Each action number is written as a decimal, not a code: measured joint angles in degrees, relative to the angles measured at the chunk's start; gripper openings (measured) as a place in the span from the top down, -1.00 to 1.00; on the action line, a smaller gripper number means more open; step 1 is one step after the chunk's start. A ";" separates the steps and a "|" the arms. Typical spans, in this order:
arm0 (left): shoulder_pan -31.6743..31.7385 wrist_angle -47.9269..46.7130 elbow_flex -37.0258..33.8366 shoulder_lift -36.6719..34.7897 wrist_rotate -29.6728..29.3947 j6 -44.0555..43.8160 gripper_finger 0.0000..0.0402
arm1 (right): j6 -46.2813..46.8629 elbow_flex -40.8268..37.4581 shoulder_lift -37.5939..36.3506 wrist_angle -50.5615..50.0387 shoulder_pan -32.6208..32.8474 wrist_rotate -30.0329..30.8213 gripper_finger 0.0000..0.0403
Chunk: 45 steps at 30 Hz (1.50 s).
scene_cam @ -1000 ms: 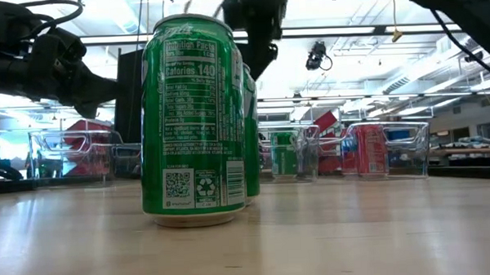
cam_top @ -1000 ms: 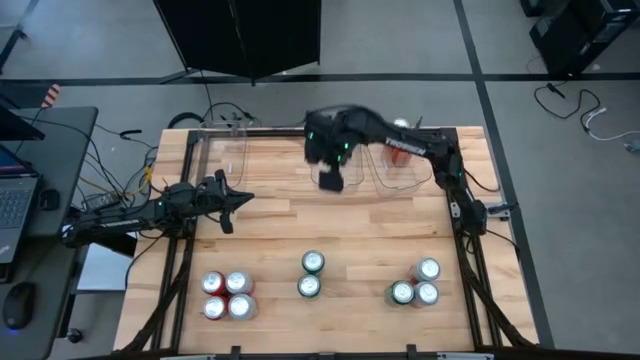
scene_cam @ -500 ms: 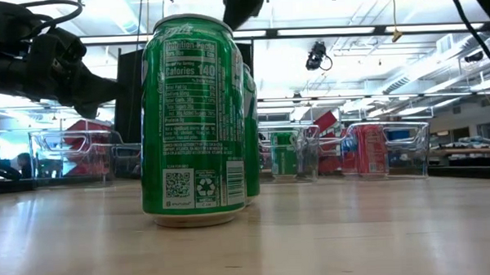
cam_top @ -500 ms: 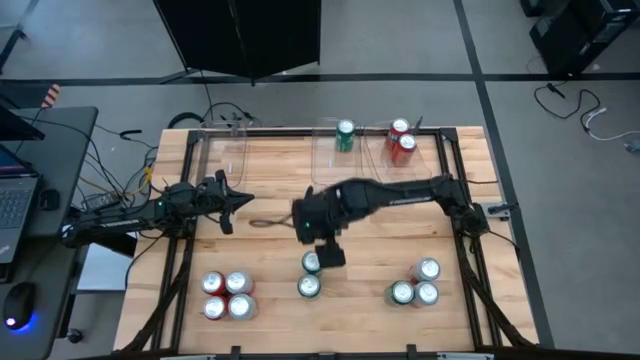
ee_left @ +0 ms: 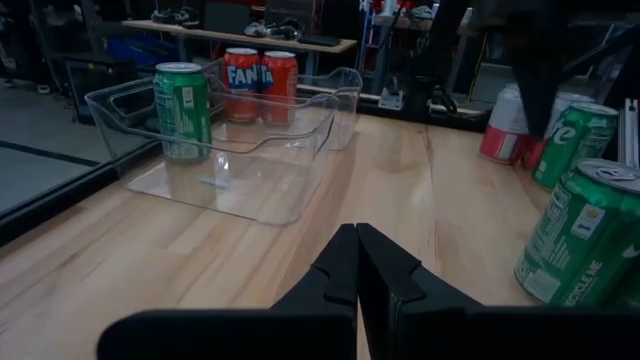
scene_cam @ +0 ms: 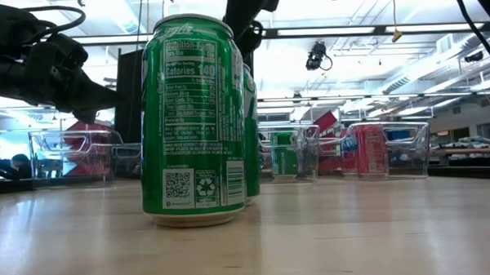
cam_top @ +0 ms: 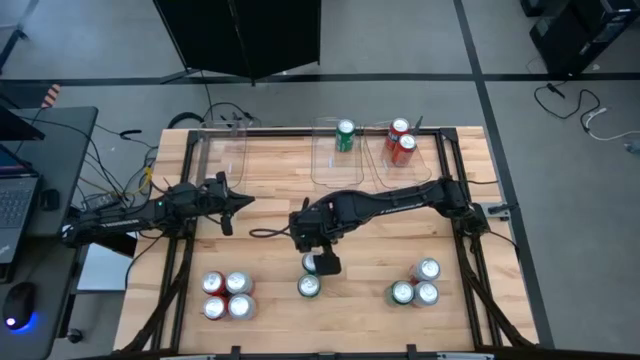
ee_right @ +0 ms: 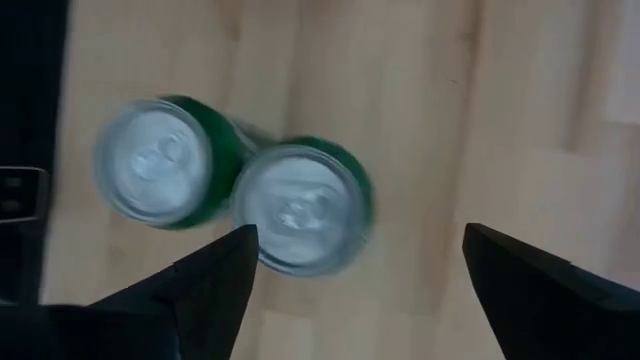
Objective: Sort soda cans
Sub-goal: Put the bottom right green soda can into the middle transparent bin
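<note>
Sorting scene: a wooden table [cam_top: 270, 215] carried soda cans in three groups along its near edge and clear bins along its far edge; places below are given relative to the pair of green cans at the near middle.
Left gripper [cam_top: 232, 203]: sat well to the left of the green pair and farther back, low over the table; in the left wrist view its fingers [ee_left: 340, 275] were pressed together, holding nothing.
Left can group [cam_top: 227, 295]: four cans stood packed together well to the left of the green pair, red bodies showing on some of them.
Left bin [cam_top: 225, 150]: stood at the far left of the bin row, well behind the green pair.
Green pair: the rear green can [cam_top: 313, 263] and the front green can [cam_top: 310, 287] stood upright, touching, at the near middle of the table.
Right gripper [cam_top: 326, 262]: hung directly above the rear green can; in the right wrist view its fingers [ee_right: 215, 275] were spread wide to either side of that can's silver top [ee_right: 300, 208], not gripping it.
Middle bin [cam_top: 330, 160]: stood straight behind the green pair and held one upright green can [cam_top: 345, 135].
Right bin [cam_top: 415, 165]: stood behind and to the right of the green pair, holding two red cans [cam_top: 401, 140].
Right can group [cam_top: 415, 283]: three cans stood clustered well to the right of the green pair, at least one of them red.
</note>
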 joint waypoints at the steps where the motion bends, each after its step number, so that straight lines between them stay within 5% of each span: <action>1: 0.00 0.00 0.00 0.00 0.00 0.05 0.99 | 0.00 -0.79 -0.04 1.37 0.13 -1.05 -0.67; 12: 0.00 -0.09 0.00 0.00 0.00 1.49 0.99 | -0.44 -6.34 -0.15 6.09 0.86 -1.02 -0.71; 18: 0.00 -0.11 0.00 0.00 0.00 1.49 0.99 | 2.20 -1.32 0.01 -0.47 1.70 -0.49 -0.71; 30: 0.00 -0.14 0.00 0.00 0.00 1.48 0.99 | 24.15 3.09 -0.10 -23.12 12.26 0.63 -0.72; 45: 0.00 -0.16 0.00 0.05 -0.02 1.07 0.99 | 37.91 -1.77 -0.22 -23.07 21.31 -0.81 -0.71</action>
